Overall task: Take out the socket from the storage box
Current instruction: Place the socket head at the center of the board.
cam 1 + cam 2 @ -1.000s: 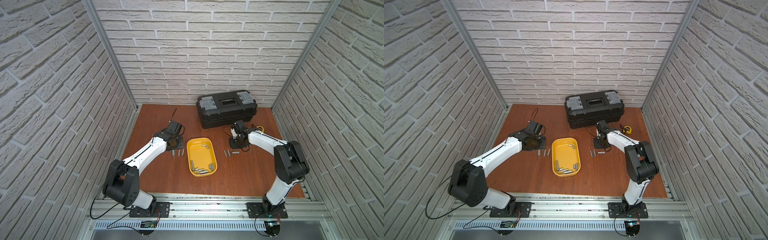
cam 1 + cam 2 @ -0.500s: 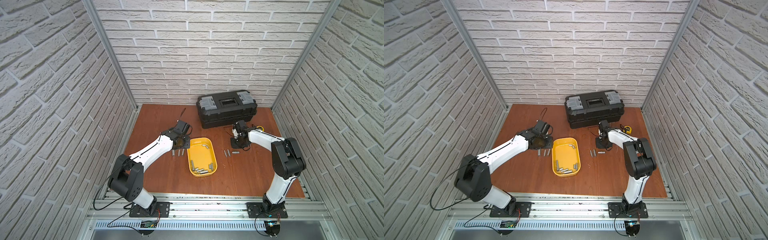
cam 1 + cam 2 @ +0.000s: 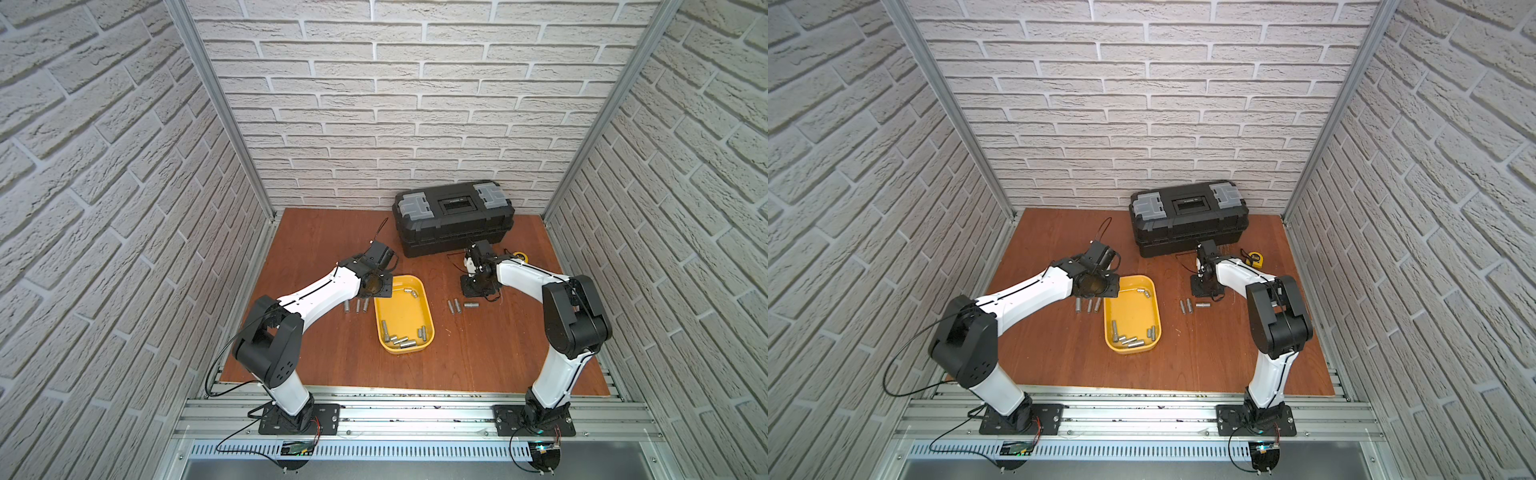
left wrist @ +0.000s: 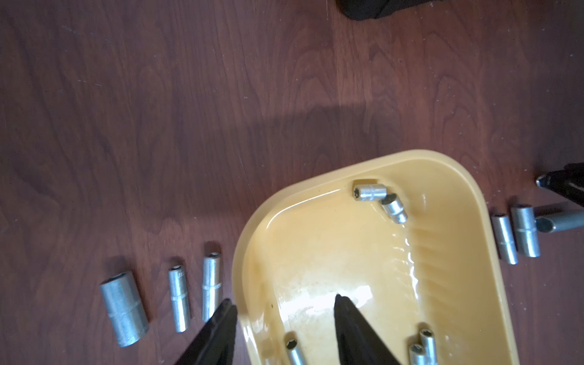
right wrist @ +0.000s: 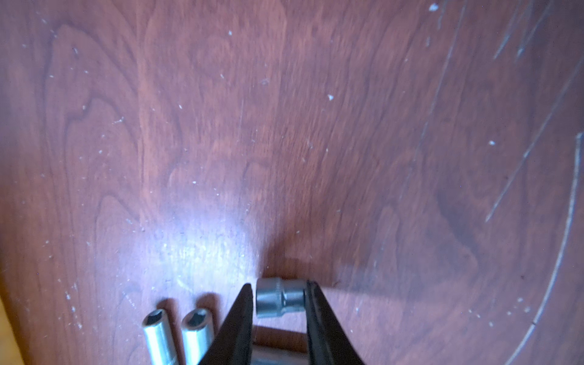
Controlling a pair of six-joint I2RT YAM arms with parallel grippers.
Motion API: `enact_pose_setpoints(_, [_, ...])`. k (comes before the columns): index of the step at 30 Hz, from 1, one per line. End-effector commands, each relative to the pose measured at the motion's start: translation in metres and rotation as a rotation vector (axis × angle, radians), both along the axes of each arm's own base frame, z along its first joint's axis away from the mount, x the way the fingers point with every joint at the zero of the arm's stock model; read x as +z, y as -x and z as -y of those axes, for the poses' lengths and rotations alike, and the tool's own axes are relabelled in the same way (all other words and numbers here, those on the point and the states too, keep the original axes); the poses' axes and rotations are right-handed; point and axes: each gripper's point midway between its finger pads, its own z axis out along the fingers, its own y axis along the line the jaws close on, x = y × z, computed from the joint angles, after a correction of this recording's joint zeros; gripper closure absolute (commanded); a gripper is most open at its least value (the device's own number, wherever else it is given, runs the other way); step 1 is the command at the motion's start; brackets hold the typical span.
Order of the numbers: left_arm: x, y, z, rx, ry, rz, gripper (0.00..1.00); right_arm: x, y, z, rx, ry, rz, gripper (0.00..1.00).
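In both top views the left gripper [image 3: 376, 291] has swung right, off the bare table [image 3: 332, 232], to the upper-left corner of the tub [image 3: 403, 307] at frame centre. The right gripper [image 3: 478, 286] stays low over the wood right of the tub, just below the toolbox [image 3: 453, 220]. A left row [image 3: 356, 305] of three sockets lies just left of the tub and a right row [image 3: 457, 306] of three just right of it. More sockets are still inside, most in a lower cluster [image 3: 405, 341]. In the left wrist view the left gripper's [image 4: 282, 300] fingers stand moderately apart and empty, astride the tub's rim. One is beside the left row [image 4: 180, 298], the other over the tub floor, and a corner pair [image 4: 369, 192] of short sockets lies ahead. I judge this arm is lining up the next pick. In the right wrist view the right gripper's [image 5: 279, 284] fingers have just eased apart a little. A short socket [image 5: 281, 298] sits between them, apparently on the table. One finger touches it and a slight gap shows at the other, so the grip looks released. That puts one more socket out, with several left.
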Motion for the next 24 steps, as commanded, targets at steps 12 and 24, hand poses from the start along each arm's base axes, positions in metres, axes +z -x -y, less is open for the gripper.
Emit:
enact_pose_setpoints(12, [0.002,-0.01,0.03,-0.046,0.031,0.008,0.46,0.042,-0.009,-0.002,0.004,-0.022,0.097,0.64])
enact_pose_setpoints(24, [-0.023,-0.02,0.06,-0.079,-0.011,-0.034,0.46,0.082,0.012,-0.002,-0.001,-0.071,0.181,0.62])
